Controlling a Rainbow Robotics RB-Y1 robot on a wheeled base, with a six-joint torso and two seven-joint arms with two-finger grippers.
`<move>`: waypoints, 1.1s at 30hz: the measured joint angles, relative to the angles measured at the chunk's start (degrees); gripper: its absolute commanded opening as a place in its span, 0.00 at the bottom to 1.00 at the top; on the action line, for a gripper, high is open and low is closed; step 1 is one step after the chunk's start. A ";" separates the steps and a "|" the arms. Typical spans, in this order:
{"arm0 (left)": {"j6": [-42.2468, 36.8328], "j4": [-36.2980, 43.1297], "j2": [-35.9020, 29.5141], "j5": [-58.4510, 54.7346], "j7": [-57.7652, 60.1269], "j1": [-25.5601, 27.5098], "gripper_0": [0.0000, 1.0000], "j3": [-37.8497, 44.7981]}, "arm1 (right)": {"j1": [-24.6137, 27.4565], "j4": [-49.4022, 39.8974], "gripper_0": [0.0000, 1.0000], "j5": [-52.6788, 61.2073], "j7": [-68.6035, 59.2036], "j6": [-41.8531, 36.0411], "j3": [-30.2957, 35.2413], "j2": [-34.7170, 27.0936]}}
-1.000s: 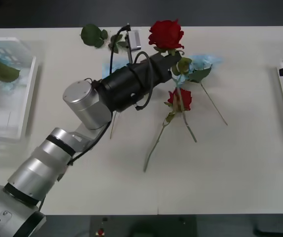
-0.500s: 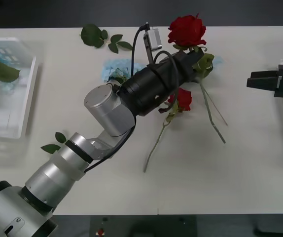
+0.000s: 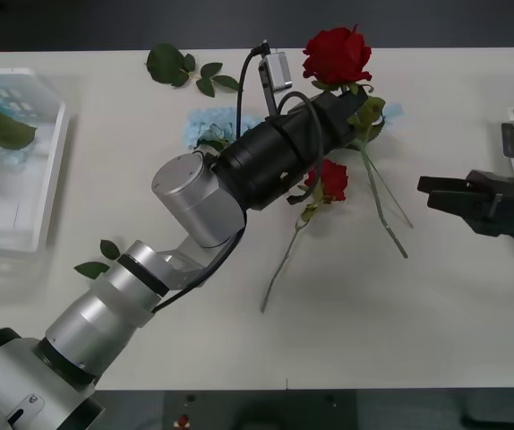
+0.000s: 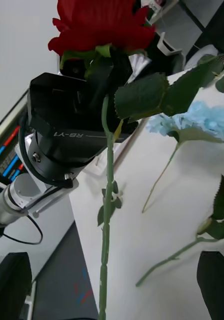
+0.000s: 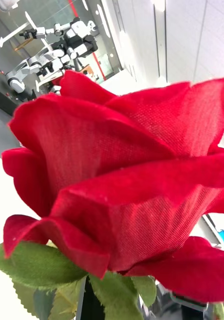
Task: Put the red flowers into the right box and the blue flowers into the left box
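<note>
Leaf sprigs [image 3: 190,70] lie behind left arm's fingers [image 3: 351,112] holding red flower [image 3: 336,55].

Three cameras, one shared rose

Front view looks down on the tabletop [image 3: 239,349]; the right wrist faces the held rose [image 4: 99,22] from nearby; the left wrist sits perhaps almost against it.
</note>
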State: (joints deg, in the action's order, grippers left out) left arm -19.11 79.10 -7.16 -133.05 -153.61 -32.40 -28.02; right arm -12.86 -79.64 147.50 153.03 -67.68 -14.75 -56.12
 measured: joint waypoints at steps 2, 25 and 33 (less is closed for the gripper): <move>0.00 0.00 -0.01 0.00 0.00 0.00 0.00 0.00 | -0.09 0.01 0.96 -1.62 0.00 0.48 0.01 2.90; 0.00 0.00 -0.19 -0.88 0.00 0.00 0.00 0.01 | -4.82 0.01 0.00 -14.45 0.01 5.22 1.42 16.74; -0.03 0.00 -0.82 -1.09 0.00 0.00 0.22 0.01 | -4.82 0.01 0.00 -14.45 0.01 5.21 1.42 16.74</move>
State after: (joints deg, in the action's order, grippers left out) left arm -19.14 79.10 -7.98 -134.14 -153.61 -32.40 -28.00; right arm -17.68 -79.63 133.04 153.03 -62.47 -13.33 -39.38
